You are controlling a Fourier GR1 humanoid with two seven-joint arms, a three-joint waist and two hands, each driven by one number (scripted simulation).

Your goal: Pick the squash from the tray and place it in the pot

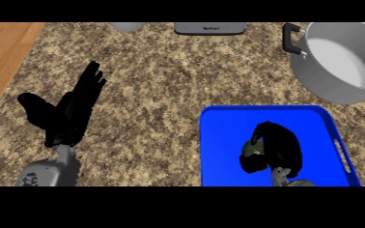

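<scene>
On the speckled counter (178,77), the squash (250,149) lies in the blue tray (221,125), mostly hidden by the right hand (282,147), whose fingers curl round it. It seems hard, light and smooth-skinned, best held across its middle. The left hand (71,111) rests open at the left. The pot (322,84) stands beyond the tray.

Likely squash (248,149) mostly hidden by right hand (282,146); pot (327,88) cropped.

free: counter (164,77) bare left of tray (214,125), and between tray and pot (321,84) | obstacles: pot wall, pot handle (288,39)
</scene>
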